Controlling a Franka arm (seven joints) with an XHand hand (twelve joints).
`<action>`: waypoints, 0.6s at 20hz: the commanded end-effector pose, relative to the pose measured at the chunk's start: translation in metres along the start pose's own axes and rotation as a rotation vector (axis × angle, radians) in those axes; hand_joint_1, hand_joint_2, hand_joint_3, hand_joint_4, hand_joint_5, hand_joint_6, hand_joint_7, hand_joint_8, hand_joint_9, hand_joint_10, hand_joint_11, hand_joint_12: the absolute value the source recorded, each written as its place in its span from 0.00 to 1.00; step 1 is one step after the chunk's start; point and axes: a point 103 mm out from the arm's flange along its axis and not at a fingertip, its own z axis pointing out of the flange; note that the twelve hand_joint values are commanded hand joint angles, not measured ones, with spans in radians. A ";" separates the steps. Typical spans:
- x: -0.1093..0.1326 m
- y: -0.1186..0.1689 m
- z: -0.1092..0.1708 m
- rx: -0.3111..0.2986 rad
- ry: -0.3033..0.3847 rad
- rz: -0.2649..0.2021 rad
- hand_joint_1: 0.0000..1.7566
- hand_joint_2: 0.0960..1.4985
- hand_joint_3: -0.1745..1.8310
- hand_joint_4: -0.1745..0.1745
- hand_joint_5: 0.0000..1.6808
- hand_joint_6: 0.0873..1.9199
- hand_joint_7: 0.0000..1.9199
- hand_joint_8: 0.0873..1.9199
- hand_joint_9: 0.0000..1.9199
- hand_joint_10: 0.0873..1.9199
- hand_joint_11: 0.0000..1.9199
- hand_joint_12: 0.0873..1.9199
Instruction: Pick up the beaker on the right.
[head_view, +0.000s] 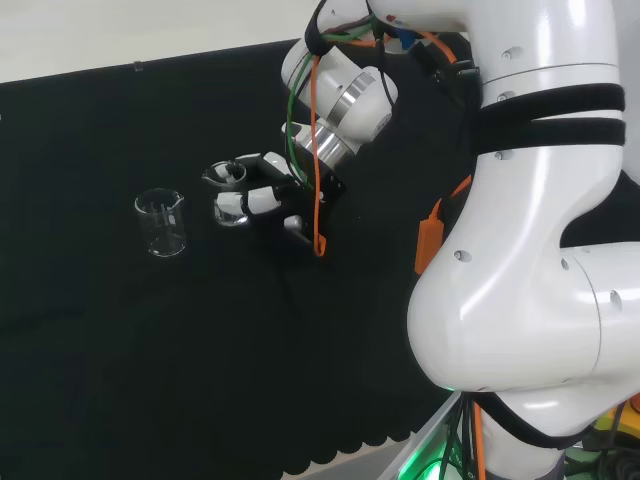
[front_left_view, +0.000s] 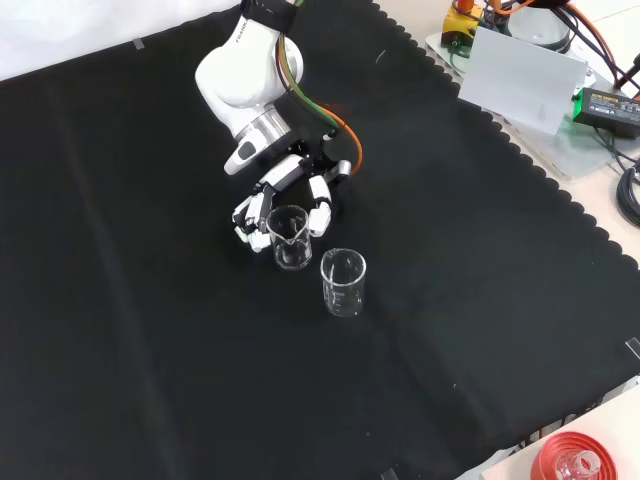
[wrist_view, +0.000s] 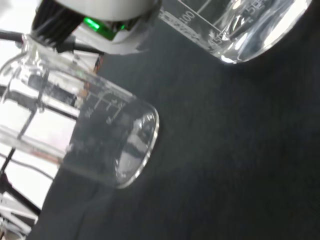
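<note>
Black cloth (front_left_view: 150, 330) covers the bench; its scalloped edge runs down the right of the front view and along the bottom of the head view. Wide bare cloth lies left of and below both beakers in the front view. Clutter sits off the cloth only: a grey box (front_left_view: 520, 75) at the front view's upper right, a red ring (front_left_view: 580, 460) at its lower right corner.

Two clear beakers stand upright near mid-cloth. Front view: near beaker (front_left_view: 289, 236) sits up and left, far beaker (front_left_view: 343, 282) just beside it, down and right, a small gap between, not touching. Head view: near beaker (head_view: 230, 195) lies close to the arm, far beaker (head_view: 162, 222) stands to its left, alone on open cloth.

Hand (front_left_view: 290, 190) comes in from the top of the front view, just behind the near beaker. Fingers (front_left_view: 320, 205) curl down on both sides of the glass, one at its right rim, others at its left. Head view: fingers (head_view: 250, 200) wrap the near beaker. Whether they press the glass I cannot tell. Beaker base looks to be on the cloth.

Wrist view: both beakers (wrist_view: 95, 135) (wrist_view: 240, 30) loom large, cloth between them.
</note>
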 end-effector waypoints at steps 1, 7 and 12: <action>0.002 0.000 -0.004 -0.052 0.013 0.000 0.53 0.37 0.39 0.48 0.37 0.24 0.31 0.24 0.29 0.26 0.01 0.69; 0.005 -0.007 -0.016 -0.129 -0.008 0.011 0.58 0.48 0.33 0.85 0.62 0.39 0.43 0.24 0.38 0.26 0.09 0.69; 0.015 -0.002 -0.010 -0.165 -0.075 0.017 0.63 0.40 0.44 1.00 0.72 0.39 0.56 0.19 0.48 0.21 0.18 0.66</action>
